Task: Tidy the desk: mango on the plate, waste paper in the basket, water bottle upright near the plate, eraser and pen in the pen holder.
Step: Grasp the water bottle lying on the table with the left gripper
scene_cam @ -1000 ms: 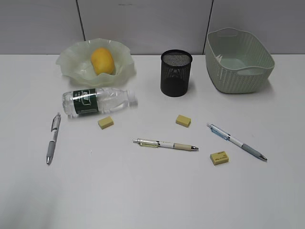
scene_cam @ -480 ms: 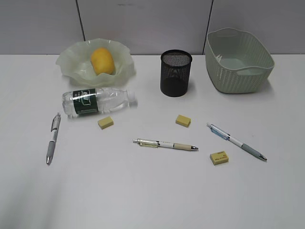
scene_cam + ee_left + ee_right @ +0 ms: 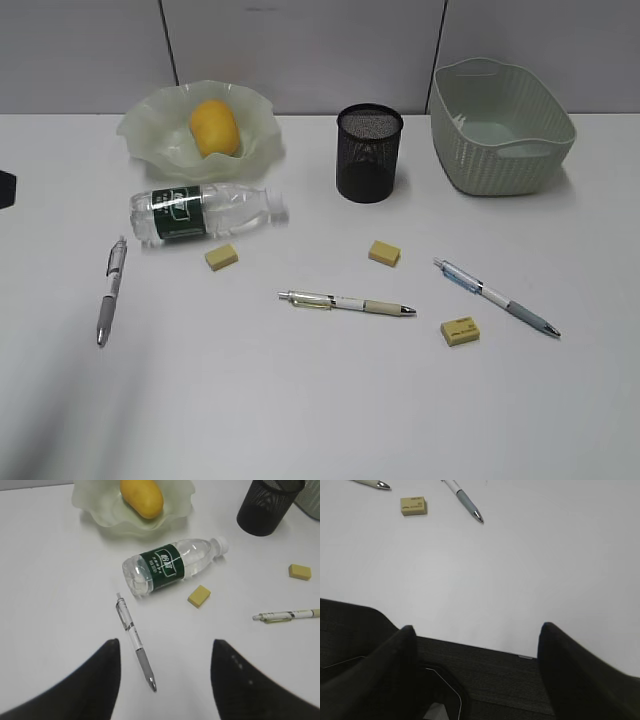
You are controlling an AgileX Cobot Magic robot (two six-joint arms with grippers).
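Below the plate (image 3: 90, 505), the water bottle (image 3: 170, 566) is lying sideways and is being approached by the spread, empty left gripper (image 3: 165, 680); rolling away is being risked.

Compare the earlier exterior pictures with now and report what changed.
A dark part, probably of the left arm, has come into view at the exterior view's left edge. Nothing was grasped or released. The mango, bottle, pens and erasers lie as before.
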